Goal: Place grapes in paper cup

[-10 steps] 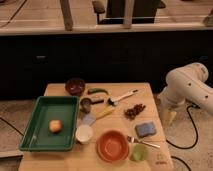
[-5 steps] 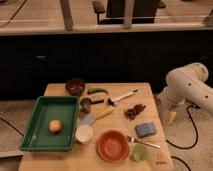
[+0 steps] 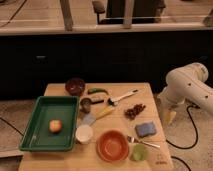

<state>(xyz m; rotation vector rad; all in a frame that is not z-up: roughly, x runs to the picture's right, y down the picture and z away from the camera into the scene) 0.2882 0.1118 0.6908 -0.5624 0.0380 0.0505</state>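
The grapes [image 3: 134, 111], a small cluster of dark reddish-brown berries, lie on the wooden table [image 3: 59, 90] right of centre. The paper cup [image 3: 84, 133], short and white, stands upright by the green tray's right edge, well left of the grapes. My white arm [image 3: 187, 87] bends in from the right, off the table's right side. My gripper [image 3: 170, 117] hangs pointing down beside the table's right edge, to the right of the grapes and apart from them. It holds nothing that I can see.
A green tray [image 3: 45, 107] holds an orange fruit [image 3: 55, 126]. Also on the table: a dark red bowl [image 3: 76, 86], a green pepper [image 3: 97, 91], a grey metal cup [image 3: 86, 104], a white utensil [image 3: 122, 96], a blue sponge [image 3: 145, 129], an orange bowl [image 3: 112, 145] and a green cup [image 3: 138, 152].
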